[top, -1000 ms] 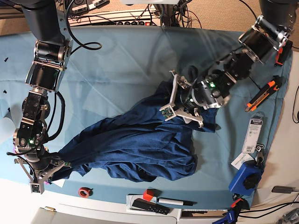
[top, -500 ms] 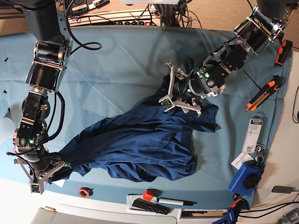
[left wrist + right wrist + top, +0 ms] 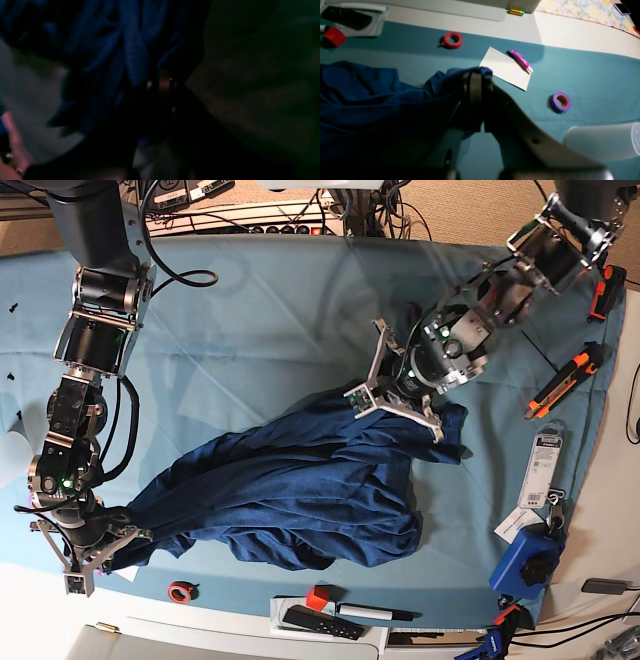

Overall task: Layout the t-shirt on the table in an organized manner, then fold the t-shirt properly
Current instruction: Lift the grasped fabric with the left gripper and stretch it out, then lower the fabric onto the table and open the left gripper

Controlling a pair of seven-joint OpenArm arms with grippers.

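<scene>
The dark navy t-shirt (image 3: 300,490) lies crumpled in a diagonal band across the teal table (image 3: 250,330). My left gripper (image 3: 395,395) grips the shirt's upper right edge. In the dark left wrist view, folds of the t-shirt (image 3: 130,50) run together at the left gripper (image 3: 162,83), which looks shut on the cloth. At the shirt's lower left end, my right gripper (image 3: 95,565) is shut on a corner. The right wrist view shows that corner of the t-shirt (image 3: 357,100) pinched in the right gripper (image 3: 476,75), well above the table (image 3: 582,75).
Near the right gripper lie a white card (image 3: 506,68), a purple tube (image 3: 520,60), a red tape roll (image 3: 452,39), a purple tape roll (image 3: 560,101) and a clear cup (image 3: 602,142). An orange cutter (image 3: 565,380), a packet (image 3: 543,465) and a blue tool (image 3: 528,560) line the right edge.
My left gripper has barely moved over the shirt's upper edge, and its jaws have come together on the cloth. The right arm has not moved.
</scene>
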